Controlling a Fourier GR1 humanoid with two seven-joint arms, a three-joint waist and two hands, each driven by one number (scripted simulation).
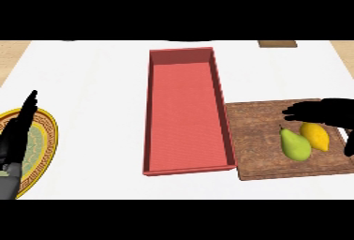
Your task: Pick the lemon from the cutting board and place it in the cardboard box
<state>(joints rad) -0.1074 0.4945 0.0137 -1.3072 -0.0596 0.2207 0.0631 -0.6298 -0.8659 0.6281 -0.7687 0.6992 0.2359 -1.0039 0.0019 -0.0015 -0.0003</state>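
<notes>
Right hand [325, 112] hovers over the cutting board [259, 126], fingers straight and spread. The lemon [317, 136] lies just nearside of it, beside a pear [295, 144], by the white table's [97, 84] right edge. Red box [183, 117] mid-table. Left hand [17, 136] rests open at the left edge.

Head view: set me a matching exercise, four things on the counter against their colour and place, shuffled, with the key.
Things:
1 lemon
2 pear
3 box
4 plate

Colour and place:
a red, middle of the counter, nothing in it
b green, on the cutting board
c yellow-rimmed, at the left edge
d yellow, on the cutting board

Pairs: 1-d, 2-b, 3-a, 4-c
</notes>
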